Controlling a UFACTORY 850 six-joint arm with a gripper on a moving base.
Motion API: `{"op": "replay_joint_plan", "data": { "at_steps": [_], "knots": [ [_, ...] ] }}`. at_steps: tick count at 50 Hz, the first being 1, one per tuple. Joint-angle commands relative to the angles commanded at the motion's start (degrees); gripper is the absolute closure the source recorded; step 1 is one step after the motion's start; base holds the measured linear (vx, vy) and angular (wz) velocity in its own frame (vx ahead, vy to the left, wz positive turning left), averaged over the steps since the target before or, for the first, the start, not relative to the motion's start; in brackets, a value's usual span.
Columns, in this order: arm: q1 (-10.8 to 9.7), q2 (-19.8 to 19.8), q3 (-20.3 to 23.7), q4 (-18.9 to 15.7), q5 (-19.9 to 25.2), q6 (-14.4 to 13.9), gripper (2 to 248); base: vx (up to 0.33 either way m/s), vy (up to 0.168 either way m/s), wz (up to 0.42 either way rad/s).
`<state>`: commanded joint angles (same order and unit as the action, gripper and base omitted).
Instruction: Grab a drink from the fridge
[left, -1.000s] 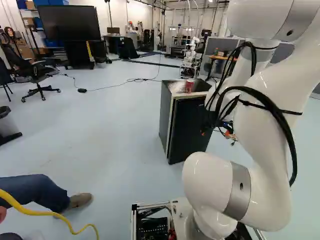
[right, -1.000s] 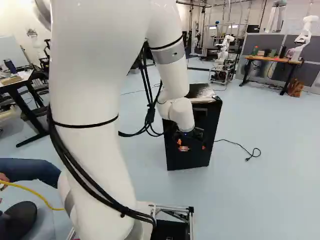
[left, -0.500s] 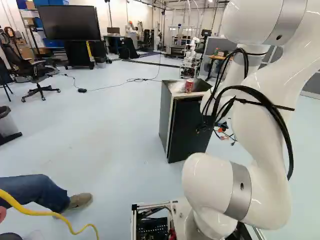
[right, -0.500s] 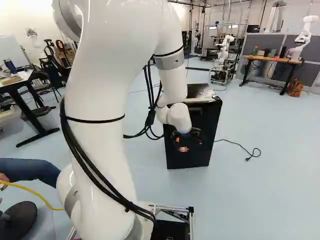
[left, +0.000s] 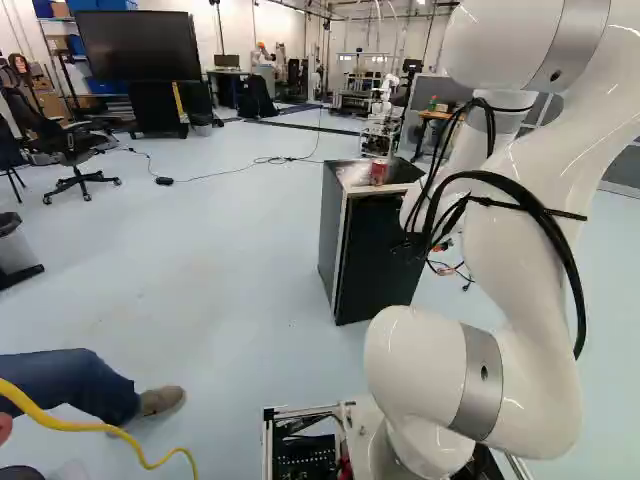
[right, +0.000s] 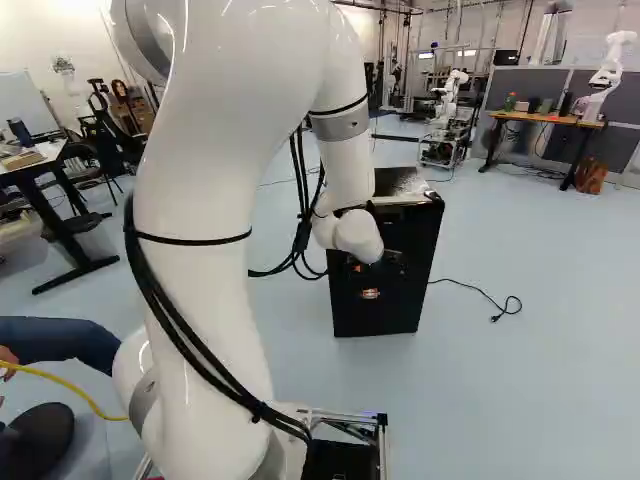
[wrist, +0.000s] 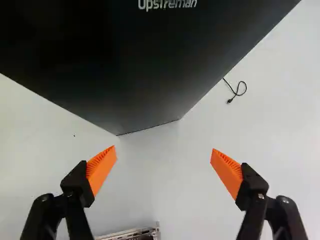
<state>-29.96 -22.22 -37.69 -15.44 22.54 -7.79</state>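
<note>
Since the earlier frame, the arm (right: 205, 290) has been shifted, its upper part rightward in the right base view. The tool (wrist: 164, 148) is released; the fridge (wrist: 130, 70), topped by a can (left: 379, 173), lies ahead, so a forward approach is presumably required.

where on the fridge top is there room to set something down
The dark strip right of the red can, toward the arm, looks bare in the left base view. Left of the can may be crowded: a whitish patch, wrap or glare.
</note>
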Motion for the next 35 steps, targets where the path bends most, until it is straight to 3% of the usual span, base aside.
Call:
{"op": "replay_joint_plan", "data": {
  "at_steps": [35],
  "knots": [
    [2.0,1.0,1.3,-0.1,9.2,0.0,3,0.0,0.0,0.0]
  ]
}}
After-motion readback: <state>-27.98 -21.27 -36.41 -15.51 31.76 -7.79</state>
